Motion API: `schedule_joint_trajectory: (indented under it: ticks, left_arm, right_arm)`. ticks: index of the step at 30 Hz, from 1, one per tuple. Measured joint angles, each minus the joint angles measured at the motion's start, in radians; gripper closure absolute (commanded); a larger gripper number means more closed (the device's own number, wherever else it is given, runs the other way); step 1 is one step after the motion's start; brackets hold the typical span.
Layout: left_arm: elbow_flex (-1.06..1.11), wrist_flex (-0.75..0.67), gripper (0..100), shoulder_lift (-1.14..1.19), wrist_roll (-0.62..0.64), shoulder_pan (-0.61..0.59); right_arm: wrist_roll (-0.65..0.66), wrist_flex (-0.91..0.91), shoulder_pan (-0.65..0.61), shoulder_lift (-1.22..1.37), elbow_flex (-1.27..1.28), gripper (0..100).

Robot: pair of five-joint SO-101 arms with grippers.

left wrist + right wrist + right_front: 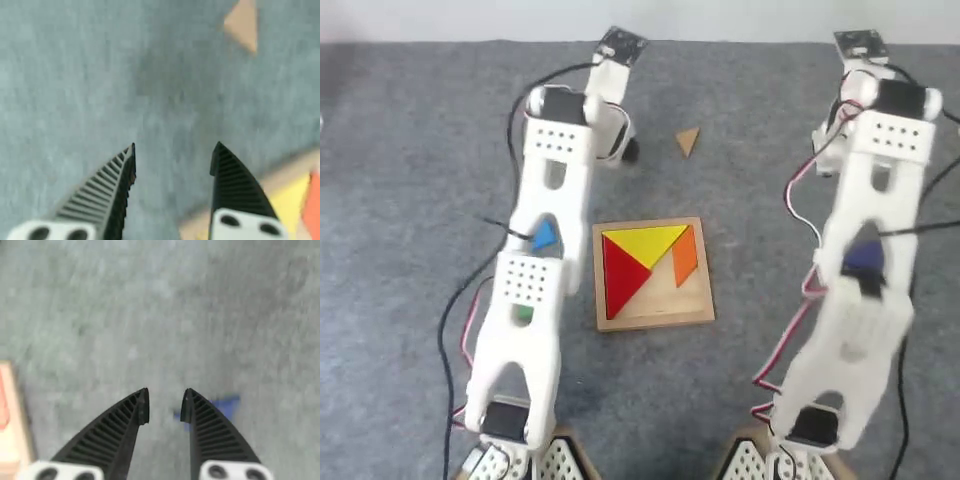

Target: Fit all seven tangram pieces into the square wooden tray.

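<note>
Tangram tray (655,318) partly filled, both grippers empty above the counter (420,200).
A yellow piece (645,243), red piece (620,275) and orange piece (685,255) lie in the tray. A tan triangle (688,140) lies loose on the counter beyond it, ahead of the left gripper (175,147), whose jaws stand wide apart. A blue piece (226,402) lies on the near side of the right gripper (165,392), whose jaws stand a narrow gap apart. The pieces look thin, stiff and light, likely to skid when nudged; I would pinch low, across an edge and the facing corner.
</note>
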Motion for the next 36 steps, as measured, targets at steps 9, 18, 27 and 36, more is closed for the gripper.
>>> schedule_joint_trajectory:
  ticks: [9,18,27,36]
  left_arm:
    - [-0.046,-0.568,76,0.103,0.157,0.035]
    - [-0.046,-0.661,76,0.180,0.104,0.038]
    - [-0.104,-0.192,76,0.169,0.094,0.052]
    - [-0.110,-0.021,76,0.068,0.170,0.328]
  right_arm:
    - [0.049,-0.565,0.008,-0.658,1.252,84.8]
    - [0.066,-0.827,-0.003,-0.776,1.697,84.8]
    - [0.075,-0.875,-0.014,-0.646,1.657,84.8]
    - [0.075,-0.875,-0.015,-0.640,1.651,84.8]
